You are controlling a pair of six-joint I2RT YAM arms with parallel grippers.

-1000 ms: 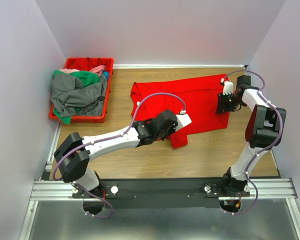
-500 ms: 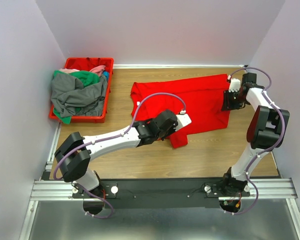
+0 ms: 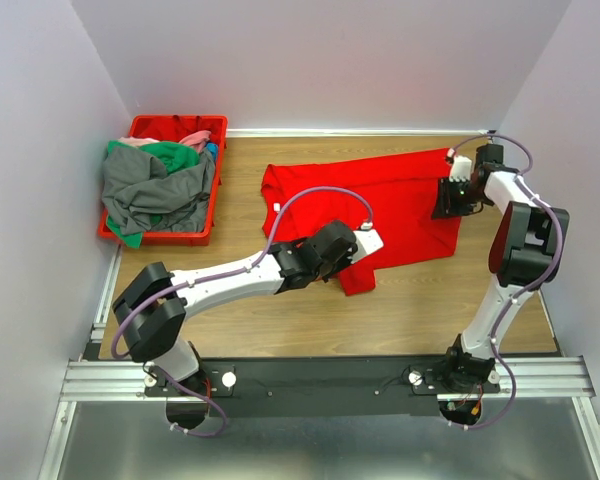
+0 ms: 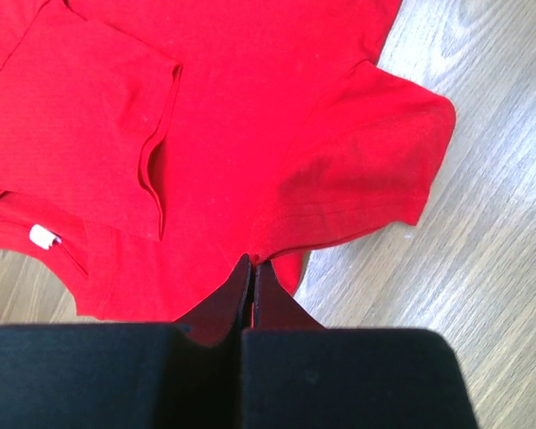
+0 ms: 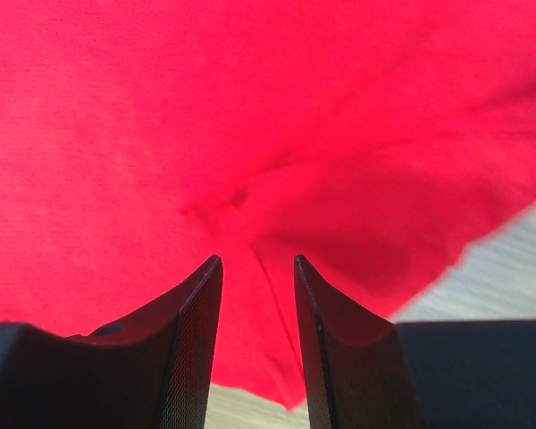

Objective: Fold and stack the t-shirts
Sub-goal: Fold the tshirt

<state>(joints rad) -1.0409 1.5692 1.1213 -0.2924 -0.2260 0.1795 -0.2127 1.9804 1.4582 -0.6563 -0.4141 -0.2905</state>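
Overhead and wrist views of the two arms at work on one garment. We see the red t-shirt (image 3: 405,195) spread flat on the wooden counter (image 3: 280,310), right of centre, its near lower part doubled into a small flap just beside the left arm's wrist.

Left hand (image 4: 251,264): the two fingers are pressed together, and in the wrist view we find them pinching the shirt's edge at the notch where a short sleeve (image 4: 366,170) meets the body. A folded panel lies to the left of that point, and the white neck label (image 4: 43,236) shows at the far left edge of the cloth.

Right hand (image 5: 256,261): the fingers stand spread, with a narrow gap between them, low over the shirt's right-hand portion; a small crease of red cloth runs toward the gap (we cannot tell whether the tips touch the fabric). Bare counter shows at the lower right corner of this view. From above, this hand (image 3: 450,200) sits over the shirt's right edge.

At the far left of the counter a red crate (image 3: 175,122) holds a heap of a grey t-shirt (image 3: 150,190), a green t-shirt (image 3: 170,155) and a pink t-shirt (image 3: 195,137), well apart from both hands.
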